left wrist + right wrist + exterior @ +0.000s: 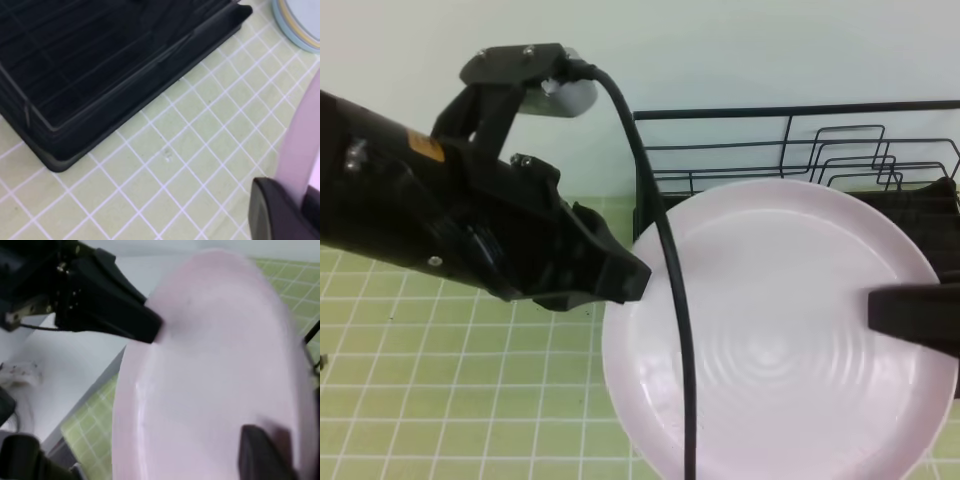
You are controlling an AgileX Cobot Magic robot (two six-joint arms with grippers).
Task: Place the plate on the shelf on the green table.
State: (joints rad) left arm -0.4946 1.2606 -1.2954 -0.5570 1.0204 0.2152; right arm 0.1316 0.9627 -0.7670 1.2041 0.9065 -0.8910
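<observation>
While 1 plate (780, 340) hangs over 1 shelf (800, 150), right gripper clamped on it, left gripper at the opposite edge.

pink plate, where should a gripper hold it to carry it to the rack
By the raised rim, pinched from the outer edge. The round pale pink plate is wide and shallow, so only its rim fits between jaws. The right gripper already clamps the right rim; the left gripper sits at the opposite edge.

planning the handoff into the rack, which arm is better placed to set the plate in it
Probably the right. Its pincer meets the plate at the edge nearest the shelf. The left pincer is at the far rim, away from the shelf, so it would have to reach across.
</observation>
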